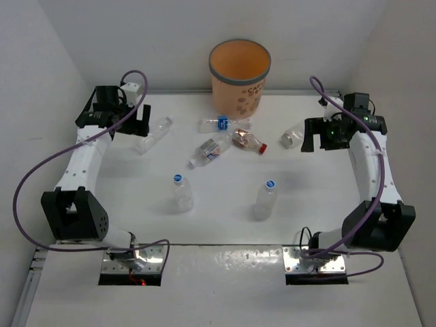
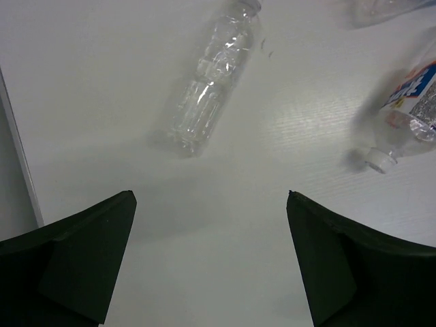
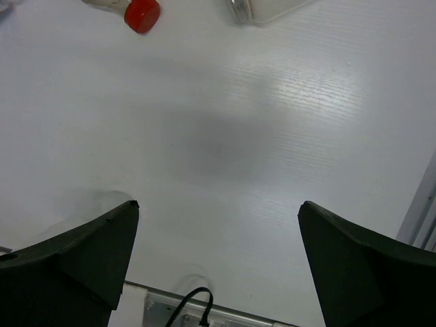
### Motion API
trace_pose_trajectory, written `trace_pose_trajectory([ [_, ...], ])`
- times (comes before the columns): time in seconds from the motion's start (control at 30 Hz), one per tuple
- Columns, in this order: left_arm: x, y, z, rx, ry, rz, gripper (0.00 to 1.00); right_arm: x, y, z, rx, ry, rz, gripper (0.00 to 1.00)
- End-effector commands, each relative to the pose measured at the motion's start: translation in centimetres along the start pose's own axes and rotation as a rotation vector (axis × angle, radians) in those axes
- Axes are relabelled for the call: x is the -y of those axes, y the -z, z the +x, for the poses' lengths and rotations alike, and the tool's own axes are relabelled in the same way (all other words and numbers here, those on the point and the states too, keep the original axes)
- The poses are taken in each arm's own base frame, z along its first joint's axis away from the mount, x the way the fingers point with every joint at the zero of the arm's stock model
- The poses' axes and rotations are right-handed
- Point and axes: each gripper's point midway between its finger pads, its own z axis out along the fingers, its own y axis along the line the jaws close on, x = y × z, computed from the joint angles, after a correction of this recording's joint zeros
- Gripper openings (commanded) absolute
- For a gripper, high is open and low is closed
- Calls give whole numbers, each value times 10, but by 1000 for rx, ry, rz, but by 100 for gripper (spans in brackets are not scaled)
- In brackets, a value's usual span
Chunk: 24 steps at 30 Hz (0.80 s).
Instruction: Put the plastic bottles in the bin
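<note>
Several clear plastic bottles are on the white table. One without a cap lies by my left gripper, which is open and empty; in the left wrist view this bottle lies ahead of the gripper. A blue-capped bottle, a labelled bottle and a red-capped bottle lie in front of the orange bin. Another clear bottle lies by my right gripper, which is open and empty. Two blue-capped bottles stand upright nearer the bases.
White walls close in the table on the left, right and back. The labelled bottle's white cap end shows at the right of the left wrist view. The red cap and a clear bottle end show at the top of the right wrist view.
</note>
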Motion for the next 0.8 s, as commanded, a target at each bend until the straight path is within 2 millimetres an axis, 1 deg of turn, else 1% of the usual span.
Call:
trace_pose_trajectory([
  [0.0,13,-11,-33,51,-128,33,100,1,7,-5,17,12,6,99],
  [0.03,8,-11,-48,65,-154,19,100,0,5,0,5,13,6,99],
  [0.07,13,-19,-48,34,-158,35,100,1,4,5,-4,10,6,99],
  [0.1,11,-49,-36,-48,-163,54,99,1,6,5,4,10,11,99],
  [0.13,7,-52,-62,-19,-181,47,96,-1,3,12,-12,13,5,99],
  [0.17,7,-62,-52,-97,-173,66,94,-1,3,12,-6,16,5,99],
  [0.2,6,-76,-51,-136,-168,75,92,-2,4,14,-5,15,7,99],
  [0.23,10,-115,-29,-237,-163,105,90,-2,4,16,-7,11,5,99],
  [0.27,5,-119,-55,-193,-170,85,88,-3,2,21,-19,10,4,99],
  [0.3,3,-127,-47,-246,-166,84,88,-3,3,23,-19,9,4,99],
  [0.33,-1,-137,-45,-264,-167,69,88,-3,4,25,-20,9,9,99],
  [0.37,-5,-152,-40,-283,-182,58,88,-2,3,29,-29,9,11,99],
  [0.4,0,-158,-36,-302,-214,45,88,-1,5,30,-28,9,17,99],
  [0.47,4,-167,-28,-324,-263,32,88,-1,6,34,-31,9,18,99],
  [0.5,10,-174,-12,-370,-308,29,89,-2,5,38,-44,5,16,99],
  [0.53,11,-180,-3,-390,-308,34,89,-2,5,40,-48,4,13,99],
  [0.6,22,-187,16,-442,-342,52,89,-4,4,42,-51,0,8,99],
  [0.63,21,-190,24,-466,-344,49,89,-3,3,43,-54,-3,9,99],
  [0.73,22,-196,35,-487,-344,54,89,-4,3,43,-54,-6,6,99],
  [0.77,22,-199,39,-498,-344,57,88,-5,3,42,-51,-4,5,99],
])
